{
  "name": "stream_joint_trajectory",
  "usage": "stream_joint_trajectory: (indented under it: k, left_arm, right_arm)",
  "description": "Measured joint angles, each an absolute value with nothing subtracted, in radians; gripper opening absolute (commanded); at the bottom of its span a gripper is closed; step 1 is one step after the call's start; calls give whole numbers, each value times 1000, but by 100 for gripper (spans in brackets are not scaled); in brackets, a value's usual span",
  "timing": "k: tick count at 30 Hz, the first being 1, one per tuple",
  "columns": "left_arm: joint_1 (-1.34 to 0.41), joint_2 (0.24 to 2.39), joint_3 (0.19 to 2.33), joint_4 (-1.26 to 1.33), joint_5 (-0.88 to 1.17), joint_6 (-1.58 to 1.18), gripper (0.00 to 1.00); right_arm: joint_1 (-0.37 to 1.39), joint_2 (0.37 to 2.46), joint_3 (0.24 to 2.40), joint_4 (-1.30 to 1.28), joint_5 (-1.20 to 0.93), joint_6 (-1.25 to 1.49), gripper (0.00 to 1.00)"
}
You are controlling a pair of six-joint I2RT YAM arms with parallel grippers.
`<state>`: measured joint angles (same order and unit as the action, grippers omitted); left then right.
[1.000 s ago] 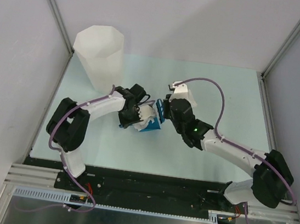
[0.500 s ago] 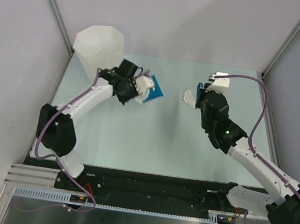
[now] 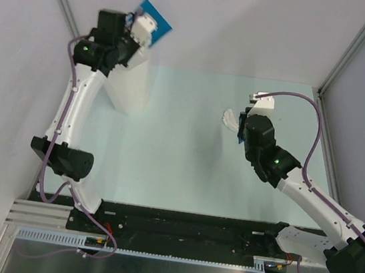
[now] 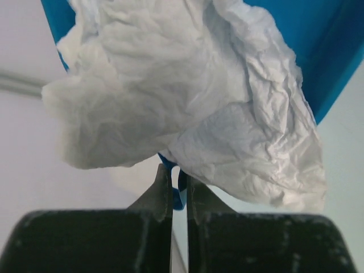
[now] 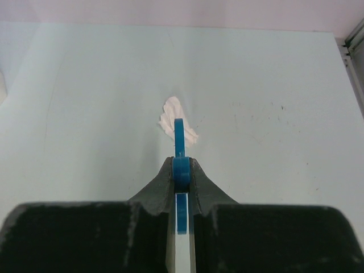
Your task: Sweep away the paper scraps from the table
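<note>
My left gripper [image 3: 137, 29] is shut on the handle of the blue dustpan [image 3: 154, 21] and holds it high over the tall white bin [image 3: 127, 89] at the back left. In the left wrist view the gripper [image 4: 178, 176] pinches the blue handle, and crumpled white paper scraps [image 4: 187, 96] fill the dustpan [image 4: 310, 40]. My right gripper [image 3: 242, 127] is shut on a thin blue brush [image 5: 180, 142] well above the mint-green table [image 3: 180, 156]. A white paper scrap lies on the table beyond the fingers, also seen in the right wrist view [image 5: 170, 112].
Grey walls close in the table on three sides, with a metal frame post [image 3: 344, 57] at the back right corner. The black base rail [image 3: 177, 227] runs along the near edge.
My left arm has lifted the dustpan with the scraps from the table's middle up and back left, over the bin. My right arm swung right with the brush, then held still.
</note>
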<state>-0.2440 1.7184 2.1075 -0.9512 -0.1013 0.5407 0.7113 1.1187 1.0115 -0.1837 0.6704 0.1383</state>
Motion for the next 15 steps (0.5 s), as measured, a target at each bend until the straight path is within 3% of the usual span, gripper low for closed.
stream_joint_trajectory:
  k: [5,15]
  left_arm:
    - [-185,1749,2262,-971,-276,574,0]
    - [-191,1916,2338,-980,-879,888,0]
  right_arm:
    - [721,1135,1011,-193,645,138,0]
    - [756,1155,994,-189,613,130,0]
